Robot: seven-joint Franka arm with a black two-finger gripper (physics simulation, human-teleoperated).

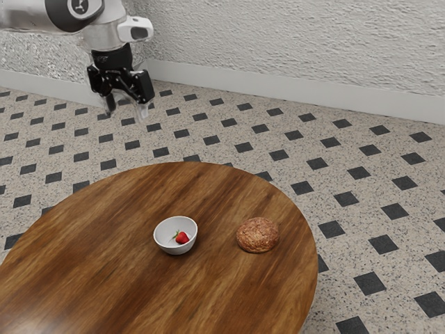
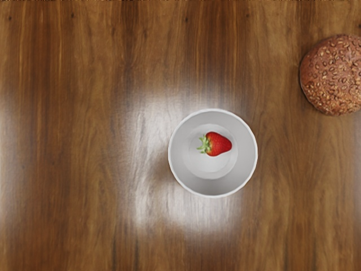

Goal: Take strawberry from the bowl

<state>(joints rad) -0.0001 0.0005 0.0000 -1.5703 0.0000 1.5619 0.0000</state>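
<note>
My black gripper [image 1: 127,108] hangs high at the upper left of the exterior view, well above the table, with its two fingers spread apart and nothing between them. Below it, a white round bowl [image 1: 165,245] stands upright on the wooden table. A red strawberry [image 1: 182,238] with green leaves lies inside. From above, in the wrist view, the strawberry [image 2: 219,144] rests on its side on the bottom of the bowl [image 2: 246,152], a little off its middle.
A seeded brown bun [image 1: 258,235] sits on the round wooden table [image 1: 90,250], apart from the bowl, toward the exterior view's right. In the wrist view the bun [image 2: 334,76] is cut off by the picture's side. A white wall [image 1: 299,42] rises behind the tiled floor.
</note>
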